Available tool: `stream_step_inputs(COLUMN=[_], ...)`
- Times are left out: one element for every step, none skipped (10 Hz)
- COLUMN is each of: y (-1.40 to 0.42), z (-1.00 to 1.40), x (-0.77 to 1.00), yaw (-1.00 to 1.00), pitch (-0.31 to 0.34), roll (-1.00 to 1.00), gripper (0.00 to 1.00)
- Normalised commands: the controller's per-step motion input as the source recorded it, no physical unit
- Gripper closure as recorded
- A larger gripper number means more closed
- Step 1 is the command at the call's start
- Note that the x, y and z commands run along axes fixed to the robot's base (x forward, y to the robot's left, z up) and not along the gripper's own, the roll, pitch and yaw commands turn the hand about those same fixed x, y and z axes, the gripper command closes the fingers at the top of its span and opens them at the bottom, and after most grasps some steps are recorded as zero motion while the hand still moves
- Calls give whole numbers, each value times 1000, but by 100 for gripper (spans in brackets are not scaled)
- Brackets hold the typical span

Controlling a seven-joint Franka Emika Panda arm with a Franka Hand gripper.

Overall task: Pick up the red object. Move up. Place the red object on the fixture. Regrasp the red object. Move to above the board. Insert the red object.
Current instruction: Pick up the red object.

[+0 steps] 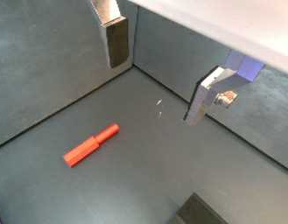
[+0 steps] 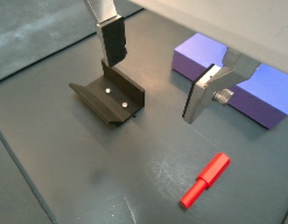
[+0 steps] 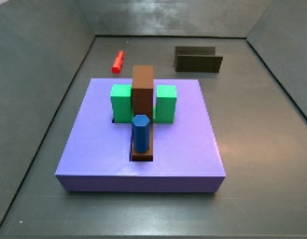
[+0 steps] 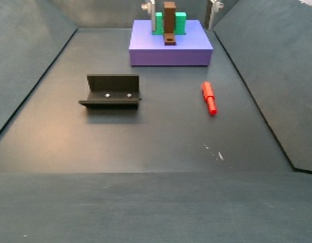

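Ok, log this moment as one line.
end effector: open, above floor, empty | peg: lying on floor, untouched | fixture: empty | board: slot unfilled

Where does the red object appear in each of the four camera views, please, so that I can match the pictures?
Wrist view: red object lies flat on the floor, below the open gripper.
Wrist view: red object lies on the floor, apart from the fixture.
Side view: far end, beyond the board.
Side view: mid-floor, right of the fixture.
Shared landmark: the fixture.
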Motion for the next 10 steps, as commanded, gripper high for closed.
stream_step_inputs(y=[-9, -526, -771, -777, -777, -740, -446, -160, 0, 69], z=[-63, -343, -517, -583, -574, -691, -831, -934, -966, -943], x=[0, -137, -183, -197, -189, -309, -309, -231, -311, -366], yaw=[0, 54, 191, 200, 200, 149, 0, -97, -83, -49], pitch=[-3, -154, -196, -201, -194, -229, -204, -180, -164, -179], roll=[-20, -66, -4, 0, 0, 0, 10, 0, -11, -13], gripper=[0, 0, 0, 0, 0, 0, 0, 0, 0, 0])
